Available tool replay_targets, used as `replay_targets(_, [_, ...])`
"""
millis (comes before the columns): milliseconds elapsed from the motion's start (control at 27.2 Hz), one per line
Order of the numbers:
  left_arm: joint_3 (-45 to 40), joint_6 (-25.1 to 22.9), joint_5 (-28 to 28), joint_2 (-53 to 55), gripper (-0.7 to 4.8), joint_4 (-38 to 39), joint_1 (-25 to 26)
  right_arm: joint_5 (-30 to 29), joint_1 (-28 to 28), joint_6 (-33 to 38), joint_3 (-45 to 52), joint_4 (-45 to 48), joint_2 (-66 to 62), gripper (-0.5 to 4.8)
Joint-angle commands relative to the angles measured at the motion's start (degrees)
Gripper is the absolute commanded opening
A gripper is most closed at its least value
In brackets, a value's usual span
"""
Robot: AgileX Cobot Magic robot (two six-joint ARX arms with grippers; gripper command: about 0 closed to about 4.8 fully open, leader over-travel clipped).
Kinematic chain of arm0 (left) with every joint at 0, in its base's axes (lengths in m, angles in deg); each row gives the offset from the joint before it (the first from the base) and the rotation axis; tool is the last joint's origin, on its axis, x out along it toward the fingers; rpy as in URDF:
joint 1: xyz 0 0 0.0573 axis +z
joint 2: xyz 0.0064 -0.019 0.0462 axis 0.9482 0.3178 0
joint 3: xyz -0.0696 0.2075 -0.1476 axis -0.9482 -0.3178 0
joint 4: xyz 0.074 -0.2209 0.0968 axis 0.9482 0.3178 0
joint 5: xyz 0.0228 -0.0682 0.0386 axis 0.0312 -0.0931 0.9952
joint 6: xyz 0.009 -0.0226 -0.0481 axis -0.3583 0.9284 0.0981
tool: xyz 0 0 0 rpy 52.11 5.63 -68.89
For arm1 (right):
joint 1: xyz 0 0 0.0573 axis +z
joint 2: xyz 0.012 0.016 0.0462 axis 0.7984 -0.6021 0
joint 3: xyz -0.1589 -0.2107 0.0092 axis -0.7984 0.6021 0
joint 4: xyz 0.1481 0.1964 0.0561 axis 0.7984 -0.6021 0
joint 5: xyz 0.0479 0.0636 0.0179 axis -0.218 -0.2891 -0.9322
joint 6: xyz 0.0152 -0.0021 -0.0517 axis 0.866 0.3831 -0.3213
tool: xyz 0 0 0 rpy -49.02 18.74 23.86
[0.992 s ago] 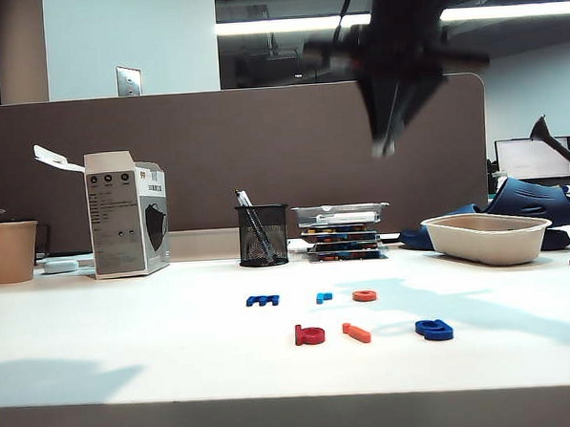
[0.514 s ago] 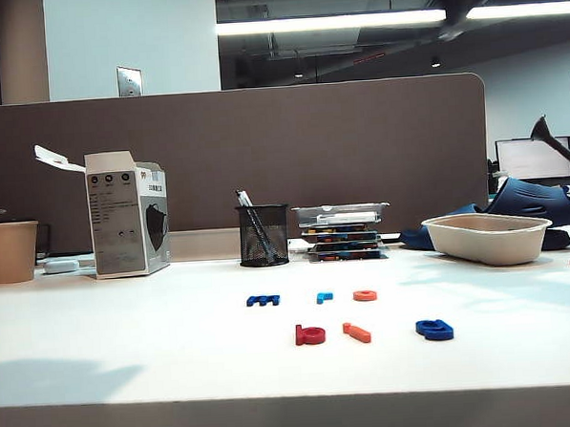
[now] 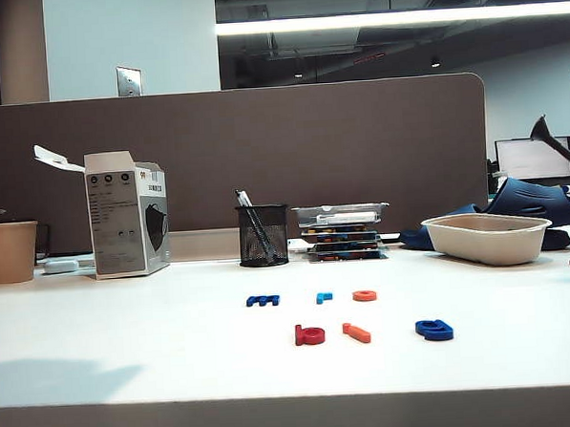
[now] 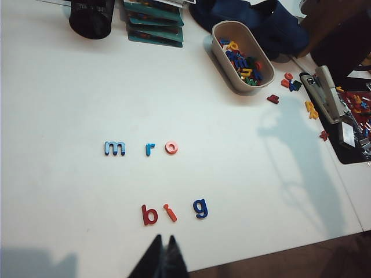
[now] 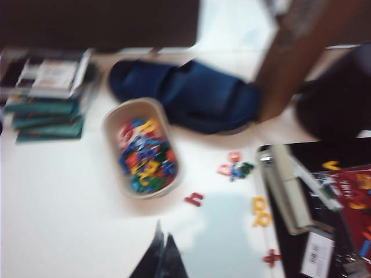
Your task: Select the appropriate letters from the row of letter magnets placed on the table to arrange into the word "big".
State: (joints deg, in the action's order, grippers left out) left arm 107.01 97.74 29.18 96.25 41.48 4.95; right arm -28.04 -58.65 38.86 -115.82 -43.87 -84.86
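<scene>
On the white table [image 3: 129, 346] a dark red b [image 3: 310, 335] [image 4: 149, 215], an orange i [image 3: 357, 332] [image 4: 170, 212] and a dark blue g [image 3: 434, 329] [image 4: 200, 207] lie side by side in the front row. Behind them lie a blue m [image 3: 263, 300] [image 4: 114, 148], a small light-blue piece [image 3: 324, 297] [image 4: 149, 149] and an orange ring [image 3: 365, 294] [image 4: 171, 147]. My left gripper [image 4: 163, 238] hangs shut and empty over the table's front edge, just before the b. My right gripper [image 5: 163, 233] is shut and empty, off to the right near the tub. Neither arm shows in the exterior view.
A beige tub [image 3: 486, 237] [image 4: 239, 55] [image 5: 143, 146] of spare letters stands at the back right, loose letters [image 5: 235, 165] beside it. A mesh pen cup [image 3: 262, 234], stacked trays [image 3: 341, 232], a white carton [image 3: 124, 214] and a paper cup [image 3: 11, 251] line the back. A stapler [image 4: 326, 92] lies far right.
The right arm, hanging dark above the letters a second ago, has swung up and off to the right, out of the exterior view. Its shadow has moved right on the table. The letters stay put.
</scene>
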Motion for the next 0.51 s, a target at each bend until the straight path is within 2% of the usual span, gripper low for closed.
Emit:
replay_targets(37, [0.11,-8.41,0.55,-0.09,-0.05,-2.91,-0.04,-7.39,-5.92,-0.39,-0.04,-0.98,4.07,-0.03])
replay_targets(73, [0.11,-11.56,0.61,-0.09,-0.05,-3.87,-0.04,-9.07,-9.03,0.04,1.18,-0.68,6.47,-0.03])
replay_targets(184, [0.11,-16.22,0.74,-0.09,-0.05,-6.54,0.09,-10.08,-11.93,0.24,4.72,0.39,11.08,-0.03])
replay_targets(404, [0.26,-29.09,-1.75,-0.09,-0.05,-17.99,3.87,-10.49,-12.22,0.26,13.03,2.38,18.64,-0.04])
replay_targets(514, [0.28,-33.9,-4.39,-0.22,-0.05,-23.52,7.41,-13.66,-12.2,0.37,16.81,2.89,22.03,-0.03])
